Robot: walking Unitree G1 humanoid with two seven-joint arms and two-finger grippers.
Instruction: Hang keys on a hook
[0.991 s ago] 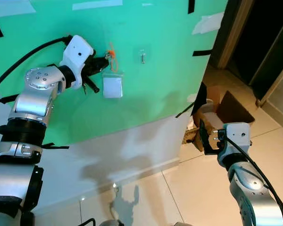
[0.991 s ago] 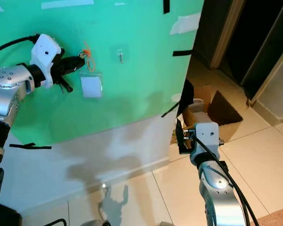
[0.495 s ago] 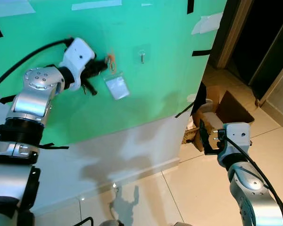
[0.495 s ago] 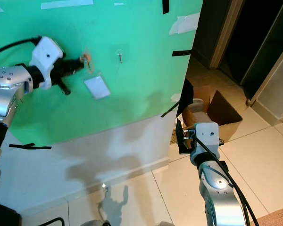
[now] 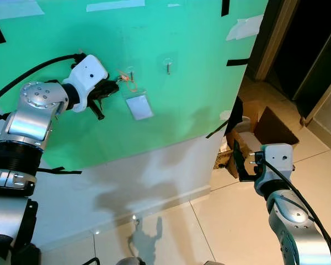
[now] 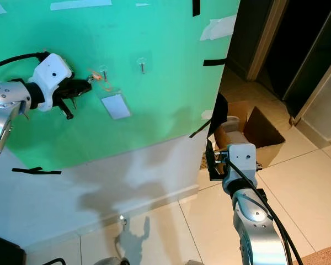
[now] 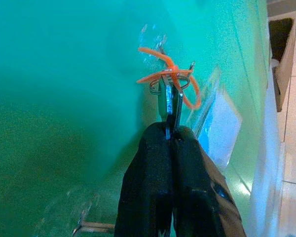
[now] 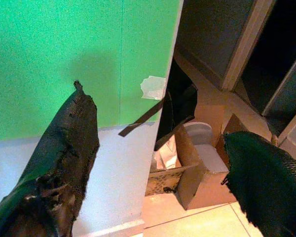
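Observation:
My left gripper (image 5: pixel 113 85) is raised to the green wall (image 5: pixel 182 110) and shut on a metal key (image 7: pixel 171 104). An orange cord loop (image 7: pixel 168 73) and a key ring hang at the key's far end, touching the clear plate of the left hook (image 5: pixel 131 70). I cannot tell whether the loop is over the hook's peg. A clear tag with a white card (image 5: pixel 139 106) dangles tilted below. A second hook (image 5: pixel 167 64) sits bare further right. My right gripper (image 5: pixel 238 163) hangs low by the wall's corner, open with nothing in it.
An open cardboard box (image 5: pixel 267 128) and a white bucket (image 8: pixel 197 132) stand on the tiled floor beyond the wall's right edge. A dark doorway (image 5: pixel 309 49) lies behind. Black tape strips (image 5: pixel 237 62) mark the wall.
My left gripper drew back to the left and slightly down with the keys. The tag swung and now hangs tilted to the right. The right arm stayed still.

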